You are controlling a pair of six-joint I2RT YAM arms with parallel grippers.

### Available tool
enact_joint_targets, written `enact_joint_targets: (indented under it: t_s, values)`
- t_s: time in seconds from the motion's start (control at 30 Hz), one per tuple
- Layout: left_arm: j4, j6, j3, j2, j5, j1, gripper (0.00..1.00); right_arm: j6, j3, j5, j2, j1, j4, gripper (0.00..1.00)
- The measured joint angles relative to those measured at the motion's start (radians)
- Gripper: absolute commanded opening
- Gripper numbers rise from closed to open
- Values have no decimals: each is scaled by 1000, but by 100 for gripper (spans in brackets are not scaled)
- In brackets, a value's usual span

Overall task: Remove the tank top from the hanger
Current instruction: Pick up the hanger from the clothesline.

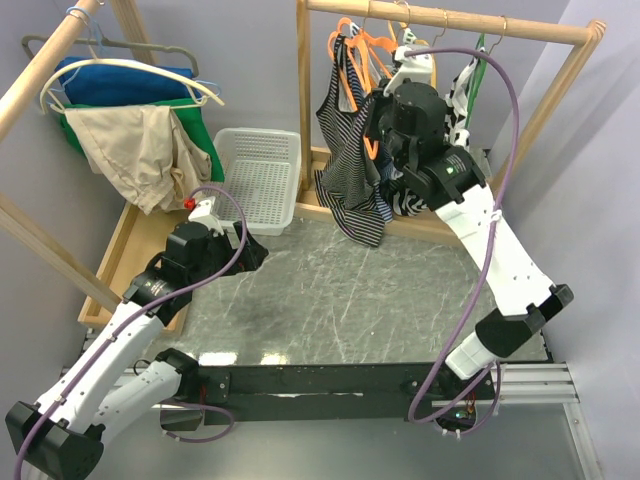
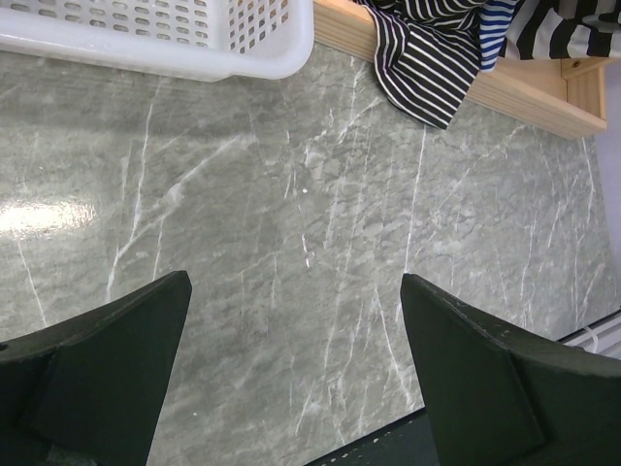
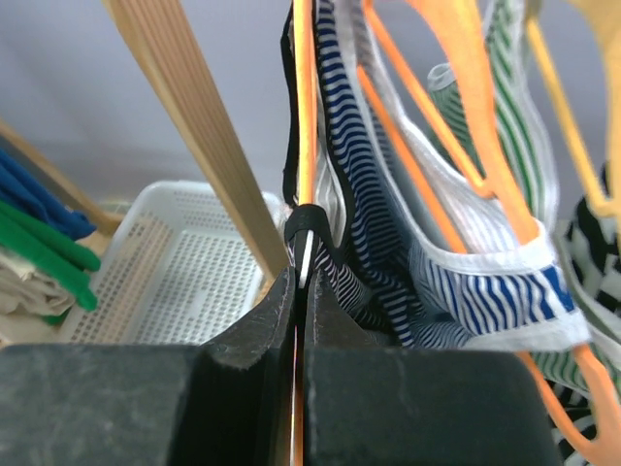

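Tank top strap in pinch of R gripper, at orange hanger

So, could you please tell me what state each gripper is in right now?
Left gripper: open, holding nothing.
Right gripper: jaws shut on the black-and-white striped fabric tank top.

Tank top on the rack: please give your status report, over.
Left end effector open, low over table. Right end effector shut on tank top strap at orange hanger. Tank top not yet off. Blue-striped top crowds beside it.

Crowded hangers above open tabletop
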Motion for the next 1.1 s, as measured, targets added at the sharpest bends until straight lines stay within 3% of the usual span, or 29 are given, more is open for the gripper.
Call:
enact_joint_targets:
  t_s: [0.23, 0.5, 1.1]
  values:
    - [0, -2, 0, 0, -1, 0, 96, -40, -120, 48, -76, 14, 131, 0]
    - [0, -9, 0, -7, -24, 0, 96, -55, -132, 59, -82, 26, 208, 0]
    - [-16, -11, 8, -6, -39, 0, 96, -71, -185, 49, -136, 59, 262, 0]
